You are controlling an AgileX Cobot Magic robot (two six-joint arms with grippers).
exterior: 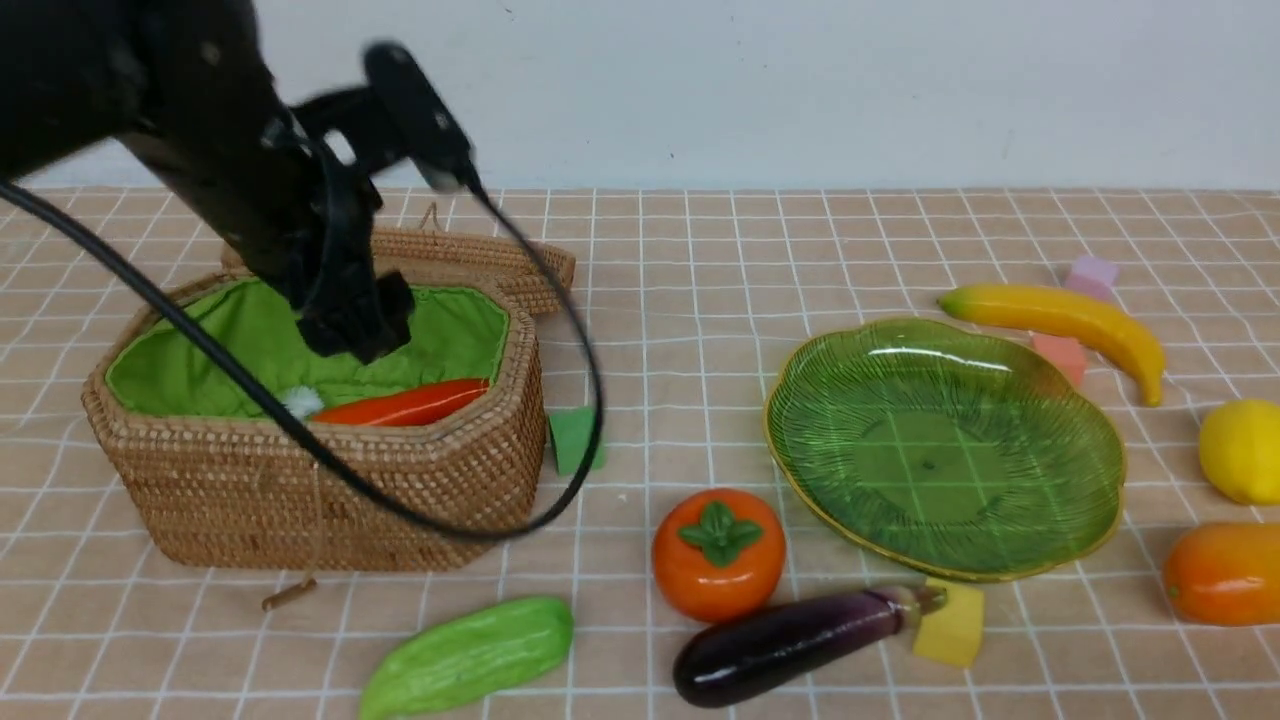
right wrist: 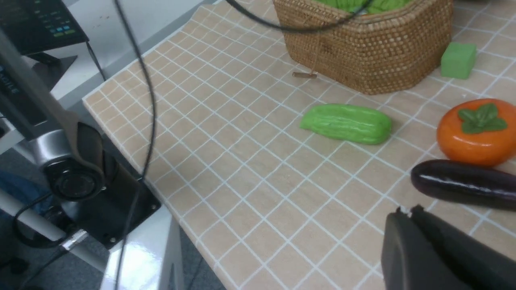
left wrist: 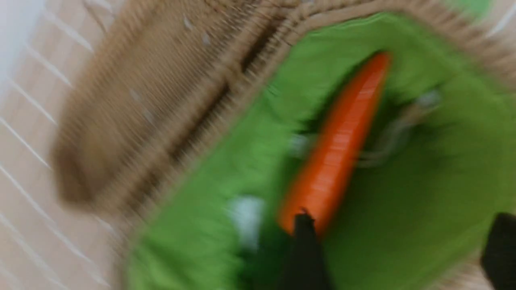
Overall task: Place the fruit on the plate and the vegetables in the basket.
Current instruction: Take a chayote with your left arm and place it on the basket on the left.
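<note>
Left wrist view: left gripper spread wide, empty, over carrot loose in basket — right gripper clenched, empty. Might snag cable on basket rim when lifting — dragging it.

Tabletop: beige, white grid lines.
Basket: tan woven rattan, bright green lining.
Carrot: orange-red.
Plate: translucent green, ribbed, thin gold rim.
Persimmon: orange, green leaf cap.
Eggplant: dark purple, glossy.
Gourd: light green.
Banana, lemon: yellow.
Mango: orange.
Also: green cube, yellow cube, pink cube, lilac cube.
</note>
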